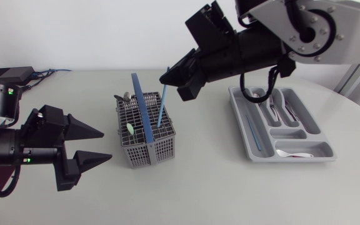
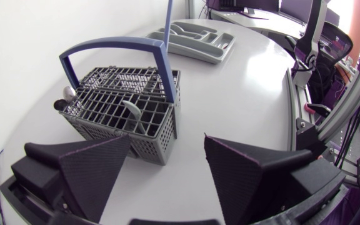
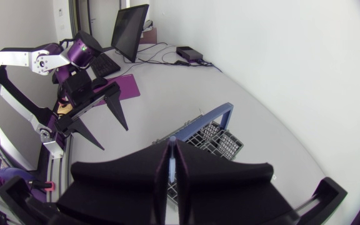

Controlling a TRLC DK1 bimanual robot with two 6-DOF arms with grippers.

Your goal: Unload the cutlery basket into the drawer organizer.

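The grey cutlery basket (image 1: 144, 139) with a blue handle (image 1: 137, 100) stands at mid-table. My right gripper (image 1: 169, 80) hovers over it, shut on a thin blue utensil (image 1: 162, 106) whose lower end is still inside the basket. The right wrist view shows the same blue utensil (image 3: 172, 153) pinched between the fingers, with the basket (image 3: 216, 140) beneath. A metal spoon (image 1: 127, 97) and a pale-handled piece (image 1: 130, 129) stay in the basket. The grey organizer (image 1: 264, 149) lies to the right and holds several pieces. My left gripper (image 1: 107, 145) is open, empty, left of the basket (image 2: 120, 109).
The organizer (image 2: 220, 45) shows beyond the basket in the left wrist view. A blue piece (image 1: 253, 128) lies in its long left slot, and a spoon (image 1: 292, 152) in the front compartment. Bare table separates basket and organizer.
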